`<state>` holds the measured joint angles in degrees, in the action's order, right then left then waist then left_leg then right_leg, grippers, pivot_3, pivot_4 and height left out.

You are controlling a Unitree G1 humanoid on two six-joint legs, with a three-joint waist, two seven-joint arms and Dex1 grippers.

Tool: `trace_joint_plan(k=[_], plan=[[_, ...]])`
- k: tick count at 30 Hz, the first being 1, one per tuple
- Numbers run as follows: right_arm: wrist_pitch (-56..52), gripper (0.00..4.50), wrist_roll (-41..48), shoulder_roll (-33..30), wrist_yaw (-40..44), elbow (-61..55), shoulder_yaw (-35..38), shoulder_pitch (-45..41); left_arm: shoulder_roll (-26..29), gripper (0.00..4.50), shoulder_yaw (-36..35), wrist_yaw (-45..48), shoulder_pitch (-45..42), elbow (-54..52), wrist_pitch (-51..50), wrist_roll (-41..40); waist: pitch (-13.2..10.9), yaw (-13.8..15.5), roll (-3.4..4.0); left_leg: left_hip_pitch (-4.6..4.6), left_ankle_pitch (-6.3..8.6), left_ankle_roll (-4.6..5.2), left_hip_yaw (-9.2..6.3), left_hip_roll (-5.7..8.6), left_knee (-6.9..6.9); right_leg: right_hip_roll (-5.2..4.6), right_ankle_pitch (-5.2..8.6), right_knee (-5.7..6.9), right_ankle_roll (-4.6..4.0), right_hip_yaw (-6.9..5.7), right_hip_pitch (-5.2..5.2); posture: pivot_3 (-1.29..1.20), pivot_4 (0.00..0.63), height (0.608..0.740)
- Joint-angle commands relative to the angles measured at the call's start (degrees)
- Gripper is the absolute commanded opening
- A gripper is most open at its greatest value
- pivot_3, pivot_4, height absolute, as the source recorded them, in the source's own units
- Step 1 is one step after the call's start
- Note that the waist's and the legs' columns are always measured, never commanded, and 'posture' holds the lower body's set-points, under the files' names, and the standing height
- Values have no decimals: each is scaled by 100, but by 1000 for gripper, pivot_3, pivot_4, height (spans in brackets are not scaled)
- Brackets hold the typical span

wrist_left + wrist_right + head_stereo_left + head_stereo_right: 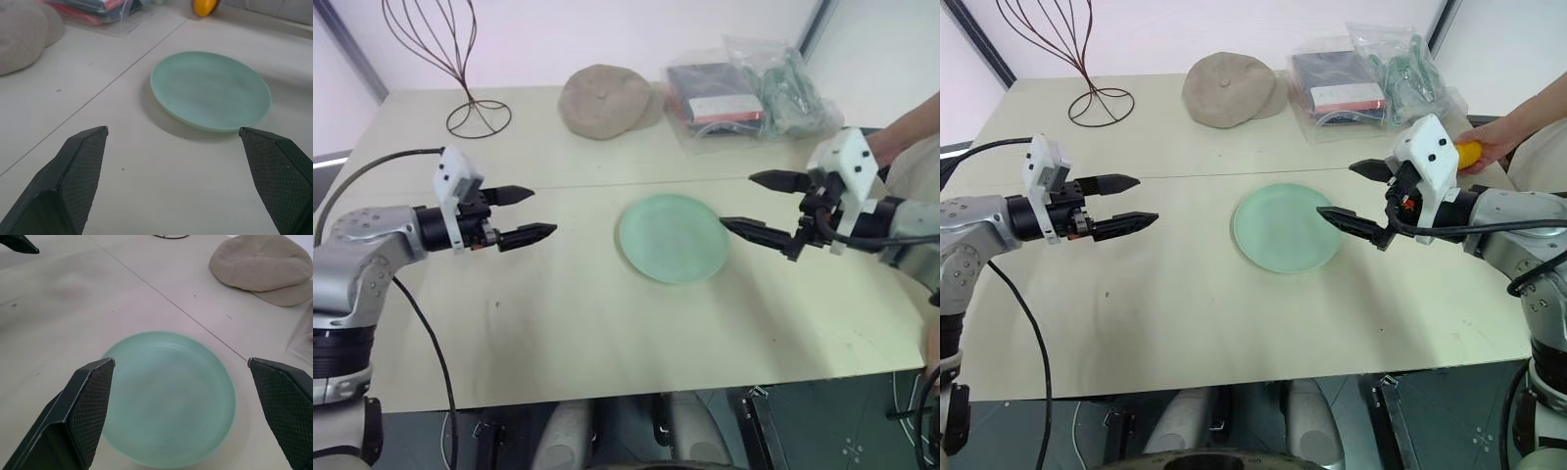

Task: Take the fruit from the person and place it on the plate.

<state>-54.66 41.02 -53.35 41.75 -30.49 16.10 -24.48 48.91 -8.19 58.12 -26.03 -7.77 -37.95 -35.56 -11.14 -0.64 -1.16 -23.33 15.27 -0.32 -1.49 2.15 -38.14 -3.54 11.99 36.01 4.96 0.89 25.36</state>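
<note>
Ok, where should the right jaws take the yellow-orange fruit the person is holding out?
Probably the free yellow-orange fruit end poking from the person's hand, approached from the table side, since the hand covers the rest. The right gripper is already open.

No readable txt anywhere that I can make out. Closest thing: white label strip on the dark packet in the clear plastic bags [1342,95] at far edge of table [1185,323], but I can't read any print on it, too small. Plate [1285,227] is plain, no marks. Beige cap [1229,88] has no logo visible. White camera housings on both wrists show no brand or nos. from my views.
</note>
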Motion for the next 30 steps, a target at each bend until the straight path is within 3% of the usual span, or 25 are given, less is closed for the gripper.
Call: trace_joint_plan(k=[1, 30], plan=[[7, 4458, 106, -98, -86, -235, 229, 25, -15, 4500, 12, 124, -151, -21, 164, 38, 0, 0, 0, 0, 0, 0, 0, 0, 0, 0, 0, 0, 0, 0, 0, 0, 150, 740], [52, 4458, 387, -186, -430, -408, 457, 416, -96, 4500, 17, 242, -492, 243, 139, 91, 0, 1, -1, 0, 0, 0, 0, 0, -3, 1, 0, 1, 1, 0, -1, 0, 150, 740]])
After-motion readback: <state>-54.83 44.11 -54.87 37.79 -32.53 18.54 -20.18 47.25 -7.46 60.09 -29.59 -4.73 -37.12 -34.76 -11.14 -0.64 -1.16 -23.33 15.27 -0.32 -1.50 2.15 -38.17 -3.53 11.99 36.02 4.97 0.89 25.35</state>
